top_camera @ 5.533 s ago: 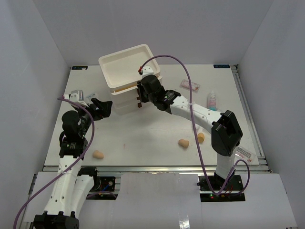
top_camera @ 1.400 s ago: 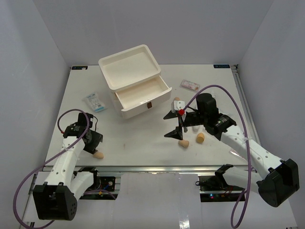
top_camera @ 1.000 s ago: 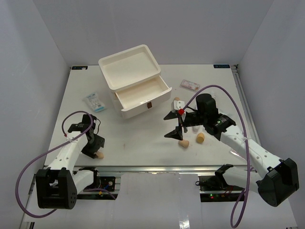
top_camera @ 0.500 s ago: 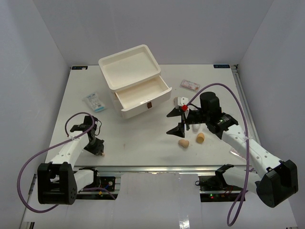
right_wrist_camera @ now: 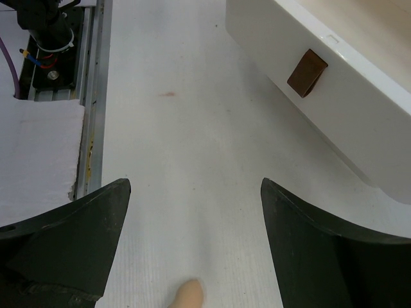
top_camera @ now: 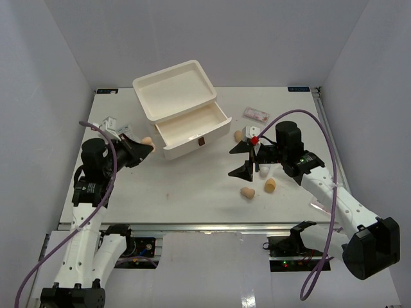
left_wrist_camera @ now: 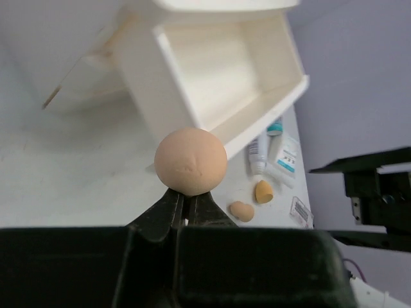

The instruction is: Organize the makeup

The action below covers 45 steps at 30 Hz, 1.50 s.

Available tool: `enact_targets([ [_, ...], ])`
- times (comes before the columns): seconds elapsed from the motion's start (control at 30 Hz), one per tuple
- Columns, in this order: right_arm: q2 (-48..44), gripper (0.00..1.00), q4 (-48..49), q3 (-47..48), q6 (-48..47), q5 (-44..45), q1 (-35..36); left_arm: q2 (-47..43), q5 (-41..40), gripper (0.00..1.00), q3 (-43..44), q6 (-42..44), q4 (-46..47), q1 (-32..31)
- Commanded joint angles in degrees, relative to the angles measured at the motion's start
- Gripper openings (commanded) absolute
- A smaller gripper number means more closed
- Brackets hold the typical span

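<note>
Two claws: our L claw (left_wrist_camera: pixel 186 204) pinches sponge (left_wrist_camera: pixel 190 161) just beside drawer (top_camera: pixel 186 144) edge; R claw (top_camera: pixel 244 160) gapes wide, empty, over worktop (top_camera: pixel 192 186).

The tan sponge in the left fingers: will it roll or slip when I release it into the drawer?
The left fingers pinch the sponge only at its bottom edge, so it may slip. Its round shape suggests it will roll in the open drawer. The matte, pitted surface looks like soft, light foam.
</note>
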Motion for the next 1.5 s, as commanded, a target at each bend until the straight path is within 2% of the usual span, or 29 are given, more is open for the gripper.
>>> enact_targets([
  [0.0,1.39,0.88,1.65,-1.06,0.72,-1.36,-0.45,5.46,11.89,0.00,5.64,9.54,10.12,-2.58],
  [0.07,1.97,0.88,1.63,-1.14,0.59,-0.60,-0.60,9.24,11.75,0.00,8.99,10.99,11.85,-7.10],
  [0.17,2.08,0.88,1.44,-1.22,-0.07,0.62,-1.42,15.28,7.38,0.02,15.02,14.00,12.11,-15.22],
  [0.27,1.94,0.88,0.75,-0.99,-0.96,1.27,-2.70,24.35,3.44,0.08,19.99,16.50,10.35,-20.88],
  [0.33,1.54,0.89,0.38,-1.15,-1.86,1.09,-4.50,29.31,-3.07,0.14,25.71,18.81,7.46,-25.10],
  [0.4,1.10,0.89,0.01,-1.38,-2.46,0.35,-5.93,32.76,-7.27,0.23,28.57,20.54,5.59,-26.47],
  [0.47,0.73,0.90,-0.27,-1.56,-2.68,-0.13,-6.87,35.35,-10.66,0.38,30.07,21.75,4.59,-27.09],
  [0.63,0.94,0.90,-0.64,-1.66,-3.29,0.07,-8.83,39.15,-14.86,0.55,34.24,23.49,2.90,-27.32],
  [0.87,2.67,0.91,-4.16,-1.26,-7.23,0.13,-9.43,40.82,-16.32,0.72,36.43,24.80,2.11,-27.33],
  [1.07,5.28,0.91,-14.97,-0.46,-22.08,-0.95,-9.07,34.19,-15.51,0.73,35.18,26.51,2.99,-27.33],
  [1.17,7.50,0.90,-21.00,0.13,-30.97,5.11,-7.17,28.23,-16.19,0.74,28.94,27.31,5.47,-27.33],
  [1.23,9.35,0.88,-22.67,-0.83,-34.97,10.48,-5.07,19.14,-19.13,0.74,20.37,26.99,7.14,-27.33],
  [1.37,11.55,0.88,-21.27,-2.69,-33.20,17.99,-2.45,5.79,-26.97,0.81,8.39,26.40,9.56,-27.19],
  [1.47,14.04,0.88,-18.53,-3.07,-27.76,23.43,-0.65,-2.84,-32.95,0.87,1.23,26.36,11.32,-27.15],
])
